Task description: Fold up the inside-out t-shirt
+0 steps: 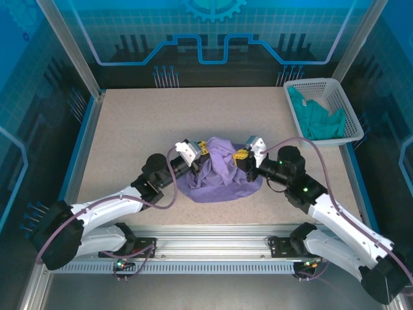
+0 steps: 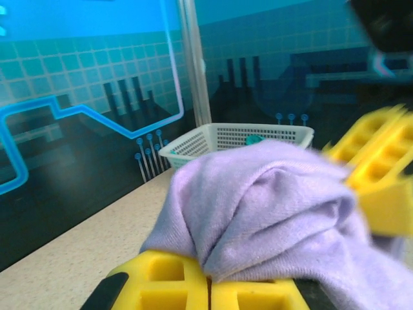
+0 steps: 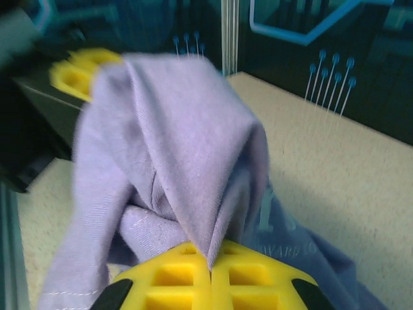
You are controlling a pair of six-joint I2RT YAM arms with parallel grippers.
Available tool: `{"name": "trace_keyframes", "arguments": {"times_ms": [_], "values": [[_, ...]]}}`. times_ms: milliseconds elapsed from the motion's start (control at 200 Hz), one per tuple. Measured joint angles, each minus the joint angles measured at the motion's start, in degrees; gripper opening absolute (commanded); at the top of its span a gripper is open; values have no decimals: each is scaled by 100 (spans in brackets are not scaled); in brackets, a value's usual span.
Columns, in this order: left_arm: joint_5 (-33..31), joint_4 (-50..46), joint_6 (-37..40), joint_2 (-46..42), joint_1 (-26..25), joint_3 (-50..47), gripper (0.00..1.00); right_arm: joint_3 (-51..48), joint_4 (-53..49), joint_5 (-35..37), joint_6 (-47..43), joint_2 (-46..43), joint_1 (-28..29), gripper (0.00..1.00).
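Speckled table (image 1: 129, 129), left jaws, right jaws each clamped on lavender t-shirt (image 1: 222, 173)

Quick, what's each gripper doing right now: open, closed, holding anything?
Left gripper: closed, pinching the purple t-shirt.
Right gripper: closed, pinching the same purple t-shirt.

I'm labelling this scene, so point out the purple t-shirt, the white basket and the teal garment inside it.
purple t-shirt (image 1: 219, 177): top view, middle of the bunched fabric.
white basket (image 1: 350, 110): top view, its right wall.
teal garment (image 1: 316, 119): top view, middle of the cloth in the basket.
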Motion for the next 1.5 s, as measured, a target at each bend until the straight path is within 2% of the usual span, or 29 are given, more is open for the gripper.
{"name": "trace_keyframes", "arguments": {"times_ms": [145, 200, 260, 350, 390, 580, 690, 840, 900, 965, 1070, 1210, 1375, 1500], "values": [[-378, -249, 162, 0, -2, -11, 0, -11, 264, -573, 341, -190, -122, 0], [-444, -372, 227, 0, -9, -11, 4, -37, 378, -785, 472, -109, -125, 0], [-485, -507, 293, 0, -31, -11, 16, -63, 468, -968, 612, 15, -125, 0], [-461, -688, 426, -2, -44, -17, 50, -66, 483, -1043, 715, 166, -125, 0], [-407, -743, 415, -35, -46, -46, 60, -63, 461, -1036, 726, 192, -127, 0], [-92, -785, 195, -588, -61, -540, 76, 101, 133, -866, 752, 214, -177, 0], [-26, -833, -190, -1091, -66, -846, 85, 282, -94, -728, 761, 330, -190, 0], [-33, -953, -831, -1934, -70, -1104, 88, 433, -317, -562, 870, 542, -195, 0], [-136, -1115, -1123, -2133, -70, -1069, 85, 461, -354, -472, 968, 619, -195, 0], [-273, -1690, -1495, -2199, -72, -817, 79, 474, -376, -328, 1102, 688, -181, 0], [-328, -2514, -2120, -2015, -164, -216, 73, 520, -420, 20, 1298, 776, -83, 0], [-214, -2837, -2723, -1786, -619, 37, 71, 575, -422, 535, 1467, 844, 192, 0], [-179, -3198, -2695, -1307, -1180, 234, 71, 723, -452, 844, 1572, 1047, 291, 0], [-203, -3445, -2601, -743, -1274, 741, 68, 769, -457, 946, 1604, 1141, 339, 0]]}}
